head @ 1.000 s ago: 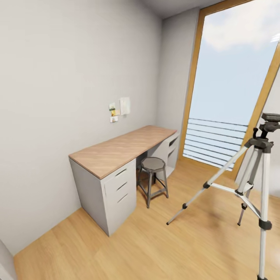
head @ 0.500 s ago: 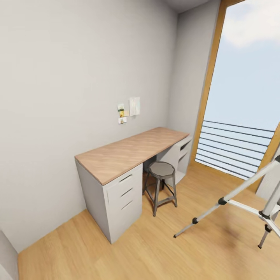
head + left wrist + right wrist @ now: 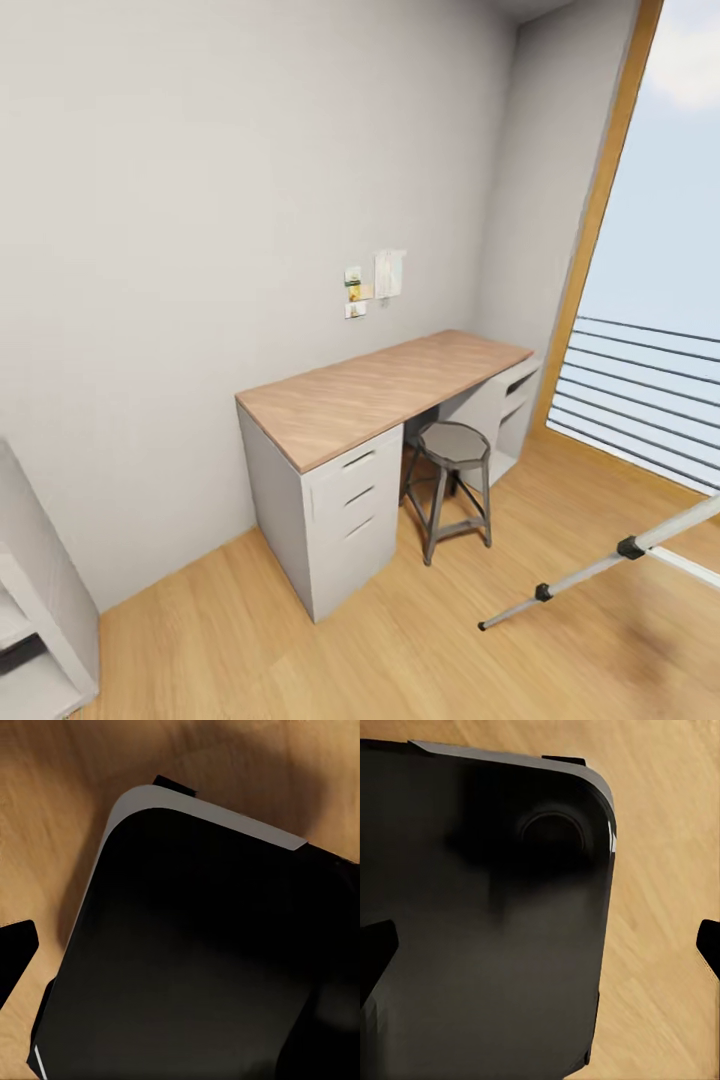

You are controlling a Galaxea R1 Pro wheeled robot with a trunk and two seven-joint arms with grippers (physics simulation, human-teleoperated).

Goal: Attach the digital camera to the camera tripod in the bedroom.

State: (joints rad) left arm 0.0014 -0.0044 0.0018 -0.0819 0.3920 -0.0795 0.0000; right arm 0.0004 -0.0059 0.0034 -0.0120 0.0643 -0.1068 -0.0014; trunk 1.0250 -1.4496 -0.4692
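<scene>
Head view: bedroom corner, wood-topped desk point(image 3: 385, 395) against white wall, grey round stool point(image 3: 453, 446) tucked at its open side. Camera tripod point(image 3: 610, 560) at right edge, one silver leg on wood floor point(image 3: 420, 650). Window point(image 3: 655, 250) at right, white shelf point(image 3: 40, 620) at left edge.

Left wrist view: black robot base point(image 3: 202, 960) over floor; one dark fingertip at edge, left gripper state cannot be told.

Right wrist view: black base, right gripper point(image 3: 544, 941) fingertips at opposite edges, spread wide, nothing between.

White walls point(image 3: 180, 200) meet a light wood floor point(image 3: 420, 650). A wood-topped counter point(image 3: 385, 385) with white drawers point(image 3: 355, 500) stands against the wall, a grey stool point(image 3: 452, 445) tucked beside it. Notes point(image 3: 375, 280) hang above. A wood-framed window point(image 3: 660, 300) shows bright sky.
</scene>
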